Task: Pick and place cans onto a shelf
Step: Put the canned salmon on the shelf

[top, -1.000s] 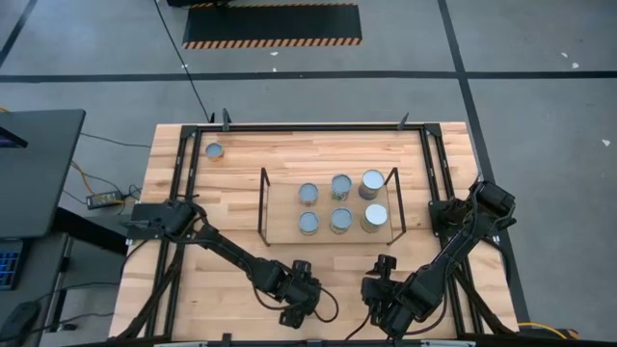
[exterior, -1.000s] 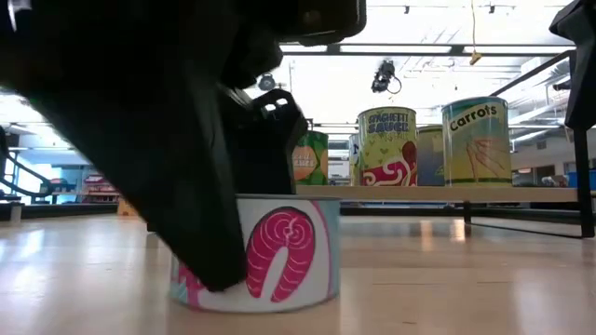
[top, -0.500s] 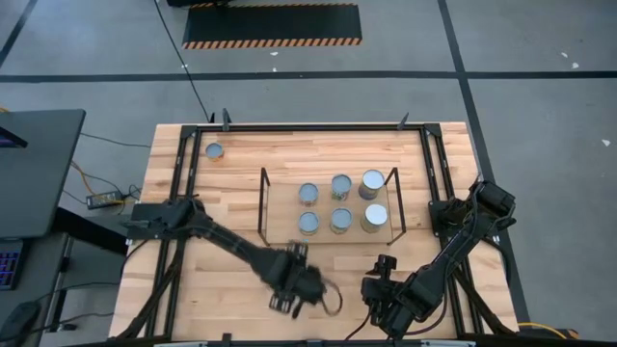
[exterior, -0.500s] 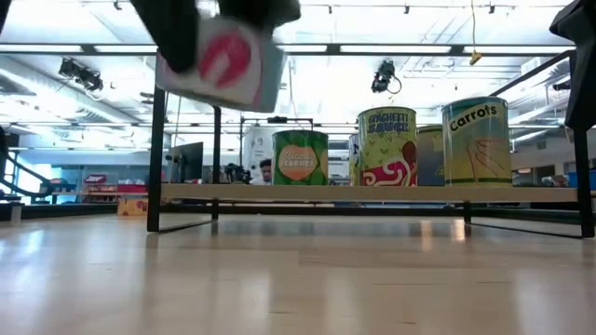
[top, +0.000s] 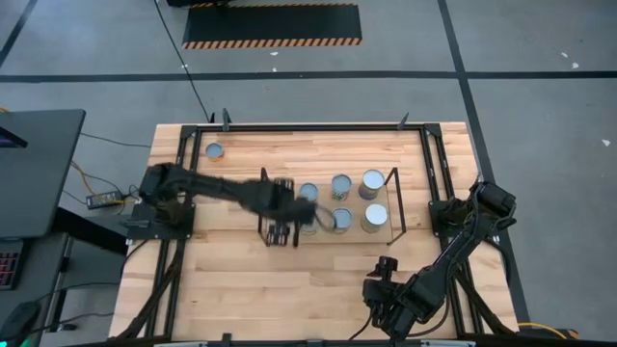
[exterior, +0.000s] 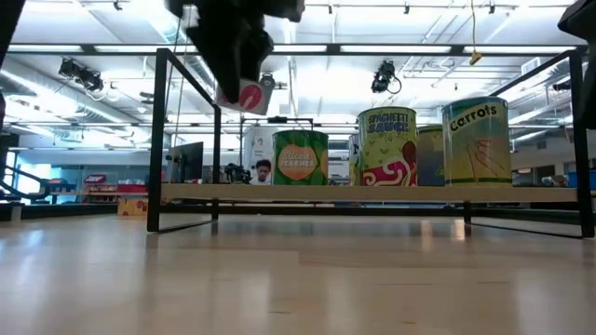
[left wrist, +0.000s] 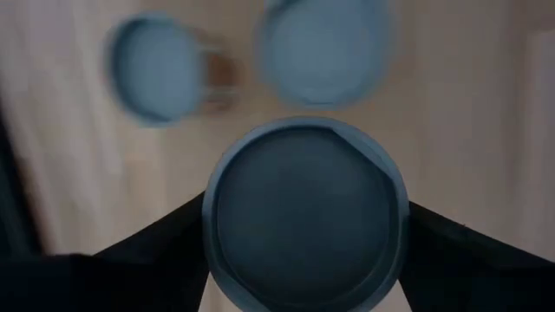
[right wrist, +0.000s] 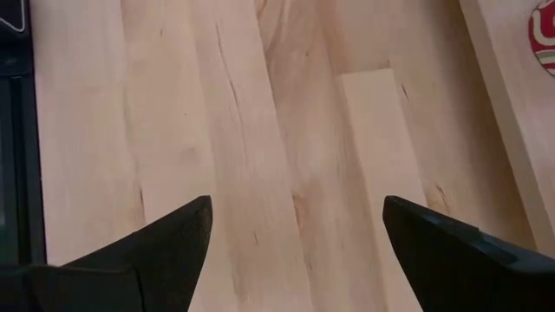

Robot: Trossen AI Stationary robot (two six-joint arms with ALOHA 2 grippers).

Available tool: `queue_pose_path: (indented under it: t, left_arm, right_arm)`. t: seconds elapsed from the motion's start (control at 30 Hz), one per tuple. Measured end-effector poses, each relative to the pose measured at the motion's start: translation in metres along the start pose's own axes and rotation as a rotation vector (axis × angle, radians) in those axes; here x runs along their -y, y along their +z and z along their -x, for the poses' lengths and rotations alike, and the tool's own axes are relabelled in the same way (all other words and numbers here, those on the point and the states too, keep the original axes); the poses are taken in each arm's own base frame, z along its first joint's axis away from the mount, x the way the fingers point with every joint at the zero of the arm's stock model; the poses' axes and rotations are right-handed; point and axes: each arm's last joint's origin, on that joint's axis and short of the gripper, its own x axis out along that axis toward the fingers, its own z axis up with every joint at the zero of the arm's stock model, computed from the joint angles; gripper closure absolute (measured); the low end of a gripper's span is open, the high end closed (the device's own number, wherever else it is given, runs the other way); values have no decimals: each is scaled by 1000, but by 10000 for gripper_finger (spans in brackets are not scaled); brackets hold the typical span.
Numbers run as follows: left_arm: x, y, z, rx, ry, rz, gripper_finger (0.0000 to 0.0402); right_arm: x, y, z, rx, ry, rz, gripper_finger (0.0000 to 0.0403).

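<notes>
Sitting between the left claw's [left wrist: 305, 234] fingers: a can [left wrist: 305, 212].

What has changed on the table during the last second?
The left gripper lifted the salmon can off the table's near edge and carried it up to the shelf's left end. The right gripper, the cans on the shelf and the lone far-left can stayed put.

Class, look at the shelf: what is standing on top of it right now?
Six cans stand on the shelf, among them the carrots can. The left claw holds a seventh can above its left end, hiding the board beneath.
</notes>
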Motion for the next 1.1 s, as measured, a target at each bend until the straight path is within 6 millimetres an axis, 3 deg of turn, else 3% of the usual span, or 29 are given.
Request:
queue_pose_path:
  t: [0.2,0.37,0.5,0.77,1.1]
  left_arm:
    - [-63,-8,-12,-22,-23,46,109]
    - [-91,-22,-47,-49,-80,98,110]
    - [-95,-33,-67,-76,-92,83,110]
    - [-86,-35,-84,-34,-135,72,110]
    - [-85,-36,-88,-30,-133,81,94]
  right_arm:
    - [4,6,-4,-2,-10,-29,56]
    - [7,10,-7,-20,-5,-66,56]
    - [8,11,-8,-23,-4,-70,56]
    - [12,18,-12,-14,-16,-89,56]
    - [17,24,-16,-13,-27,-112,56]
